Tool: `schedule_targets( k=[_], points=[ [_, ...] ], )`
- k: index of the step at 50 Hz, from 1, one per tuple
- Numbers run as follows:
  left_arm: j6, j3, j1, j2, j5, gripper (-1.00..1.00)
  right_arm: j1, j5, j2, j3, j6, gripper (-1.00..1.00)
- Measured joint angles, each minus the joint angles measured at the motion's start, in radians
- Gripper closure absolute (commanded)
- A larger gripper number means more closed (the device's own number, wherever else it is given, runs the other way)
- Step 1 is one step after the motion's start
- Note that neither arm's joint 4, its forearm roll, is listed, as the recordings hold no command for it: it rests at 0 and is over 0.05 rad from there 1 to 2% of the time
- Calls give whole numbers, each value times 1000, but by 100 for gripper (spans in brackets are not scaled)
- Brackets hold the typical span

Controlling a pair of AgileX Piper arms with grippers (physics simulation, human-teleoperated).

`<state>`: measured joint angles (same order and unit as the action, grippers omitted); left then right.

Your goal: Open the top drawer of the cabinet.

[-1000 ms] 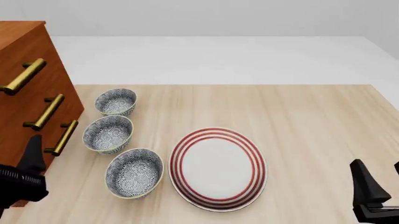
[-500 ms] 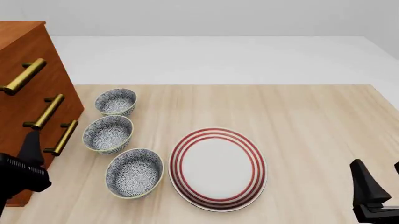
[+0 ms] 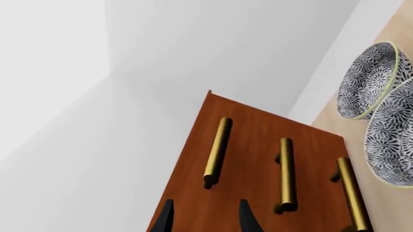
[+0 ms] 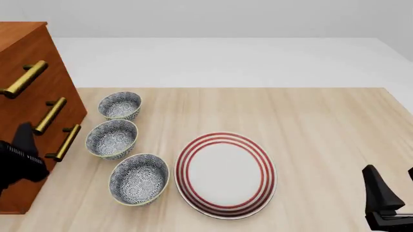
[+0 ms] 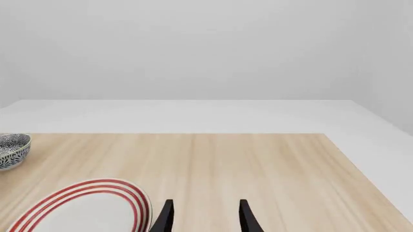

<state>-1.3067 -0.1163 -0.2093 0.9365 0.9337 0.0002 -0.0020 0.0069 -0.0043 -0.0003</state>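
The cabinet [image 4: 19,36] stands at the table's far left, reddish-brown, with three brass bar handles down its front. The top drawer [image 4: 46,55] sits flush with the drawers below, and its handle [image 4: 24,79] is the highest bar. My left gripper [image 4: 24,134] hovers in front of the cabinet at about the middle handle's height, touching nothing. In the left wrist view the left gripper [image 3: 205,216] is open, and the near end of the top handle [image 3: 217,151] lies just ahead of the gap. My right gripper [image 4: 391,182] rests open and empty at the near right, also open in its own wrist view [image 5: 205,217].
Three patterned bowls [image 4: 120,105] [image 4: 112,138] [image 4: 139,178] line up beside the cabinet's front. A red-ringed plate [image 4: 225,174] lies mid-table. The two lower handles [image 4: 50,115] [image 4: 67,142] stick out near the left gripper.
My left gripper has risen along the cabinet front, from beside the lowest handle to about the middle one. The right arm has not moved.
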Motion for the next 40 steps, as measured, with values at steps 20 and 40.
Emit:
schedule_targets(
  k=[20, 40],
  points=[
    [-33, -76, -24, 118, 40, -100, 0, 0, 0, 0, 0, -100],
    [-55, -129, -43, 248, 101, -100, 0, 0, 0, 0, 0, -100]
  ],
)
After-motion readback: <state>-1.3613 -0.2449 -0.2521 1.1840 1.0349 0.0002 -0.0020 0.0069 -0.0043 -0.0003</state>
